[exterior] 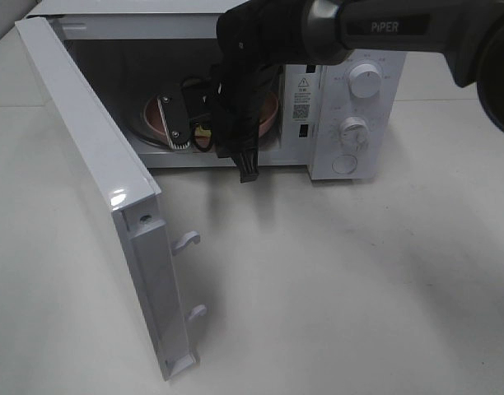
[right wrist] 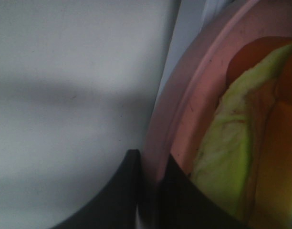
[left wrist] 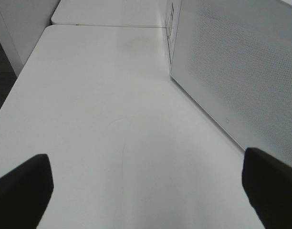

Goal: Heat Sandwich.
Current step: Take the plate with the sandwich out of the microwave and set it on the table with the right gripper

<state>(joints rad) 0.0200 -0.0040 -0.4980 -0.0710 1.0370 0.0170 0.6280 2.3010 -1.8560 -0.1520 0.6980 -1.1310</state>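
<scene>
Inside microwave (exterior: 351,99): right hand (right wrist: 148,191) pinching plate (right wrist: 184,109) rim, sandwich (right wrist: 227,162) just beside.

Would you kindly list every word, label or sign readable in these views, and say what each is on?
"PiPER": white lettering on the right arm.
Warning triangle sticker, with a code square below, on the microwave front: its print is too small to read.
Markings around the two dials: too small to read.
Wrist views: no text.
</scene>
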